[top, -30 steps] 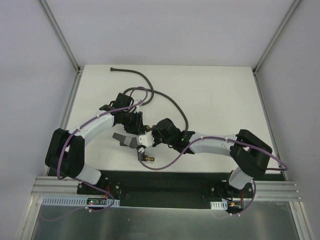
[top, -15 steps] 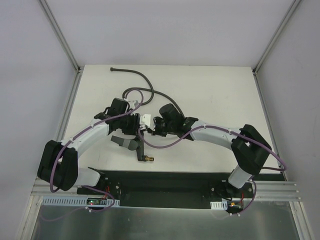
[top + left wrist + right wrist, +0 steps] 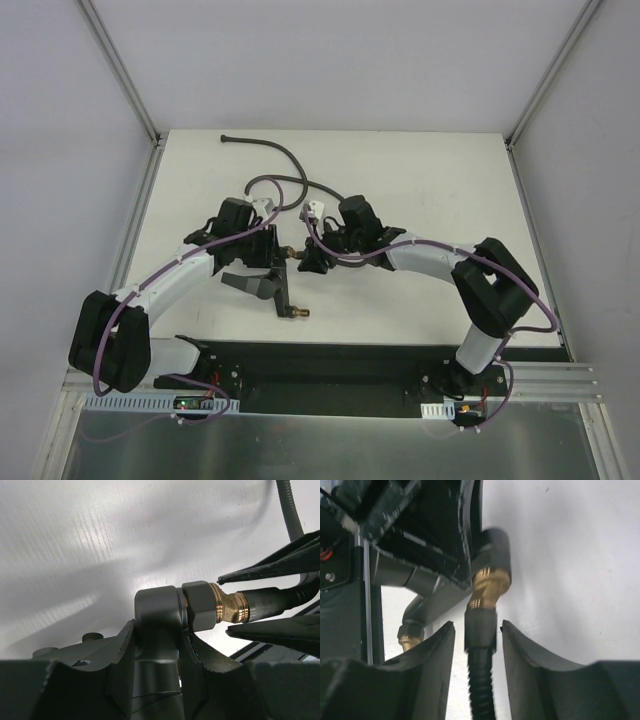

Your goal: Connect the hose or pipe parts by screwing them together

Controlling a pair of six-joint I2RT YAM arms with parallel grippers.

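Here, left jaws pinching forked fitting [image 3: 157, 611], right jaws spread around hose [image 3: 482, 696] end

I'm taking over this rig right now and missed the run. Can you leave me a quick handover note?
Left tool: shut on the forked fitting.
Right tool: open, its fingers straddling the hose end with gaps on both sides.
Hose: its far end lies at the back left of the table.
Done: the brass nut sits on one fitting port, looking slightly angled.
Left: check alignment and turn the nut tight; tightness cannot be judged. The other brass port is free.
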